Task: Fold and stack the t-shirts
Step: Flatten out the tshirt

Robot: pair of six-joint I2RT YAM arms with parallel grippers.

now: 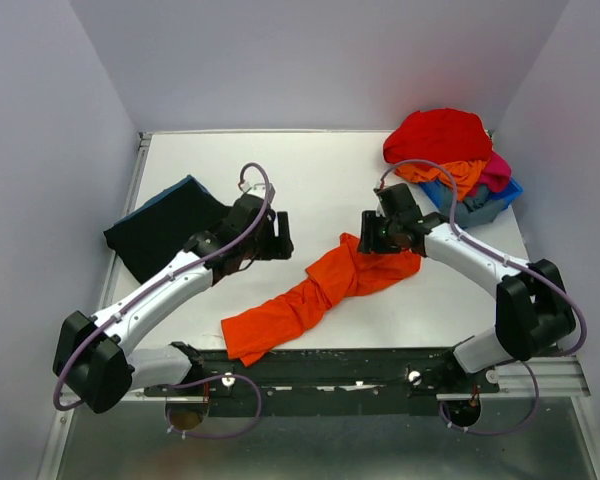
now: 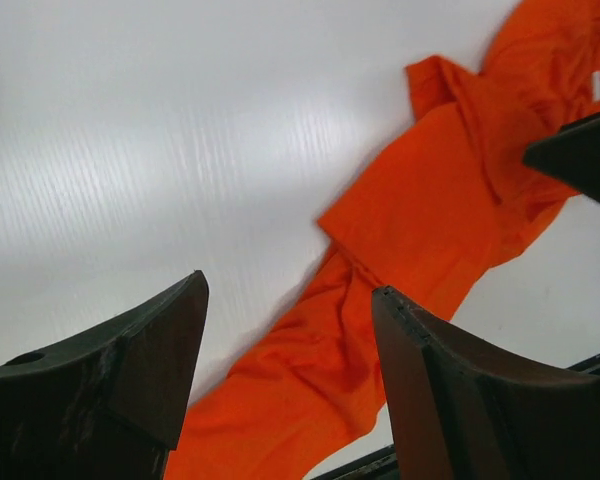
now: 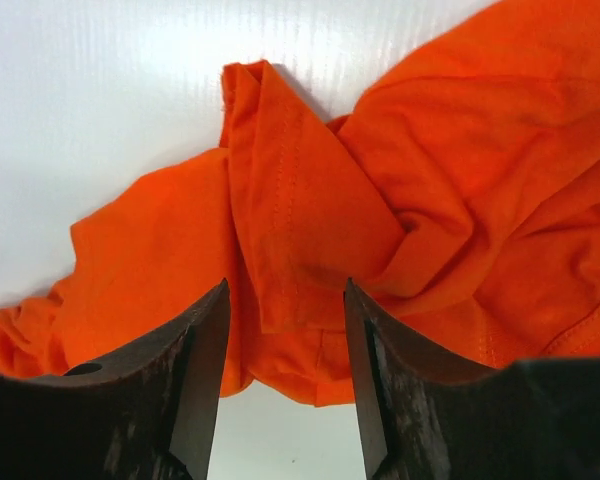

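No legible text, brand or number (white tag [image 2: 597, 86] on orange t-shirt [image 2: 430, 230] unreadable)

A blue bin [image 1: 495, 207] sits just beyond the right gripper [image 1: 368, 234], off to its right. The white table [image 1: 320, 170] lies under the left gripper [image 1: 283, 233], with pale lilac walls [image 1: 310, 60] farther ahead.

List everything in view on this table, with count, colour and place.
table: 1, white, under everything
t-shirt: 1, orange, crumpled diagonally across the table's middle
folded garment: 1, black with a blue edge, table's left side
bin: 1, blue, far right corner
heaped clothes: several, red, orange, pink, grey, in the bin
left gripper: 1, black, open, above the table beside the t-shirt
right gripper: 1, black, half open, astride a fold at the t-shirt's far end
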